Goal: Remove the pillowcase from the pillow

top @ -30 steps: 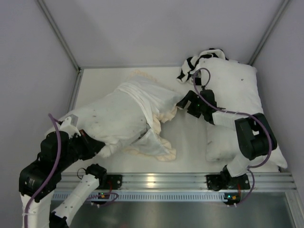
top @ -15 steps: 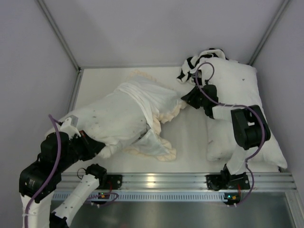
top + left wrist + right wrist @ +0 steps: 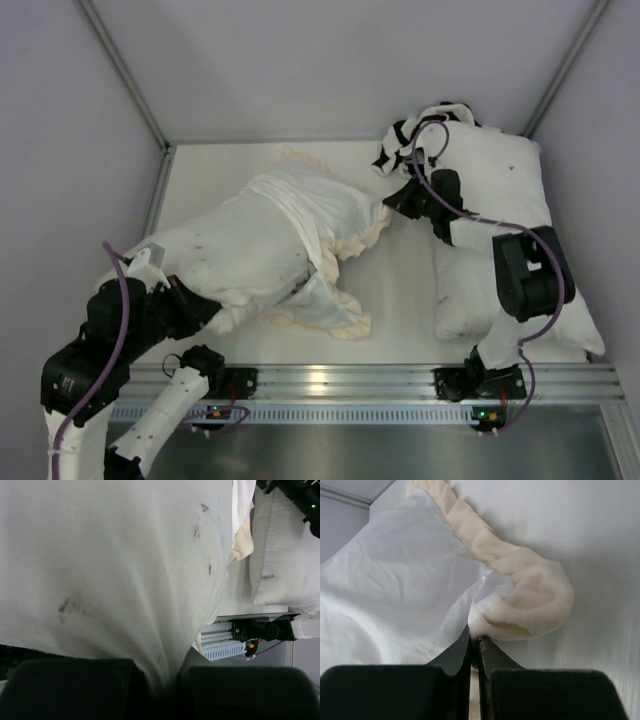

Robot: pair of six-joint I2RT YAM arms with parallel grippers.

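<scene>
Cream frill (image 3: 520, 597) of the pillowcase (image 3: 322, 212), bunched over the pillow's (image 3: 228, 250) far right end, is nipped thinly by the right gripper (image 3: 475, 647). Left gripper (image 3: 163, 674) pinches the pillow's near left corner. Pulling may slip that shallow bite free.

The right gripper's (image 3: 475, 647) fingers (image 3: 451, 656) are matt black plastic. The pillowcase (image 3: 395, 580) has a plush, fuzzy frill (image 3: 530, 600) at their tips; its cloth to their left is a thin, smooth weave. Above the left gripper (image 3: 166, 677), the pillow (image 3: 110, 565) is coarser white cloth. The table (image 3: 600, 555) is smooth, faintly glossy.
</scene>
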